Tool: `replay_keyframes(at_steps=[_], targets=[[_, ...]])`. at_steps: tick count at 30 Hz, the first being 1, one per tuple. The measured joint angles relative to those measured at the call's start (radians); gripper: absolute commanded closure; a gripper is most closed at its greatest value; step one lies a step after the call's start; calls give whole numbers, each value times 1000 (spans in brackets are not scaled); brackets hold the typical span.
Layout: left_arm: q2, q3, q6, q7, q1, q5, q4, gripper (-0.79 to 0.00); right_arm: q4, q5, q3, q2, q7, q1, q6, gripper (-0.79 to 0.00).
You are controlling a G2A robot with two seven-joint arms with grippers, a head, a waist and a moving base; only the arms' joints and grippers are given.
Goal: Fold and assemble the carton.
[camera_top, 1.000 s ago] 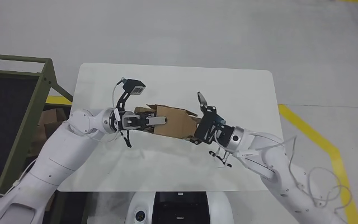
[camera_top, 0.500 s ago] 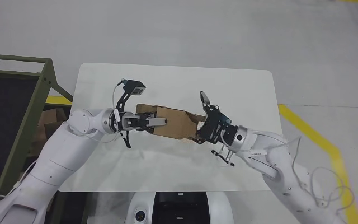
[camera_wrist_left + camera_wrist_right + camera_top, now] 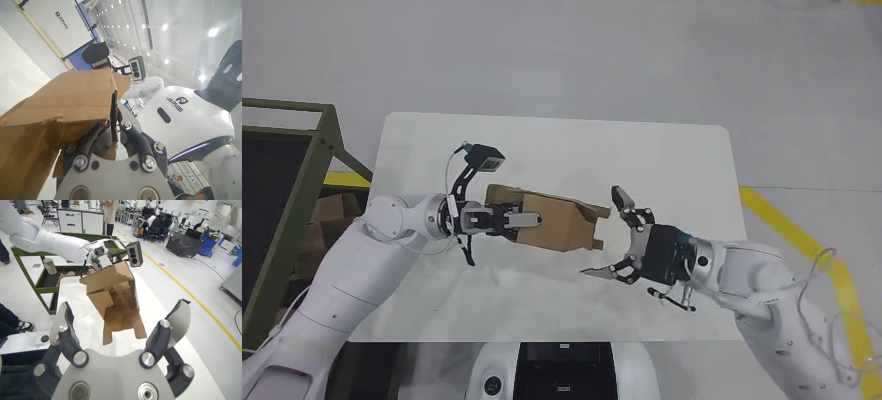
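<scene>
Left tool [image 3: 517, 217] is clamped on a wall at the left end of the carton [image 3: 557, 220], the corrugated edge pinched between its fingers [image 3: 103, 130]. It holds the carton over the middle of the table [image 3: 672, 150]. I cannot tell whether the underside touches the surface. My right tool [image 3: 599, 231] stands spread wide just right of the carton's open end and apart from it, with the loose flaps [image 3: 122, 325] facing it.

I judge the carton light and dry, not slippery. Its panels look stiff, but it will hinge readily at the creases, and the flaps look floppy and frayed. A hard pinch would crush the fluting. I would take a flap close to its crease rather than at its tip, so that it folds at the line instead of buckling.
</scene>
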Motion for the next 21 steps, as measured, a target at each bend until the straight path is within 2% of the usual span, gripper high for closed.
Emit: replay_keyframes(at_steps=[4,21], targets=[[-5,-4,6,-6,0,8,-1,0,9,19,-13,1,36,16,-38,-785],[-22,-22,17,-17,6,22,14,0,-7,19,-90,-5,116,50,-56,-785]])
